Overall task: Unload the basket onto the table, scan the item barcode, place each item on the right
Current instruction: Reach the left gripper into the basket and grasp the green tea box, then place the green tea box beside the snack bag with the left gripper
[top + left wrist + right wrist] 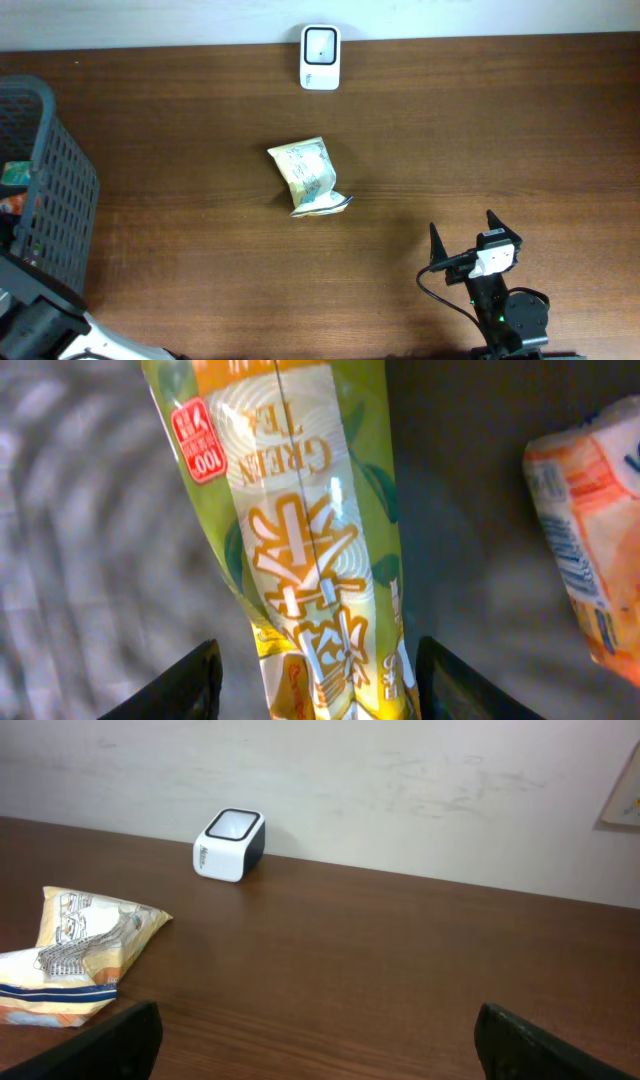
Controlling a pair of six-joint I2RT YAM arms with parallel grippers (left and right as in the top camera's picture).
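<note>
Ok so from overhead: dark wooden worktop (500, 120), with a white barcode scanner (320, 57) at the middle of the far edge, right by the wall. A crumpled pale snack packet (308, 178) lies around the centre of the worktop, well apart from the scanner. On the left there's a grey mesh basket (60, 190) with a bit of colourful packaging showing inside. The left arm (40, 325) comes in at the near-left corner beside it, and its fingers are hidden from up here. The right gripper (462, 222) sits near the front right, fingers spread wide with nothing between them, well apart from the crumpled packet. Left wrist view, inside the basket: the left gripper (317, 643) has a finger on either side of a green tea packet (310, 540), which is yellow-green with "GREEN TEA" printed on it and a red label near one corner. The fingers are apart, not clamped. There's a clear gap on the picture's left side, while the other finger sits just beside the packet's edge, and I can't tell if it touches. A blurry orange and white packet (590, 540) lies off to one side. Right wrist view: both fingertips show at the bottom corners, wide apart and empty. The crumpled packet is at the left and the scanner beyond it against the wall.
</note>
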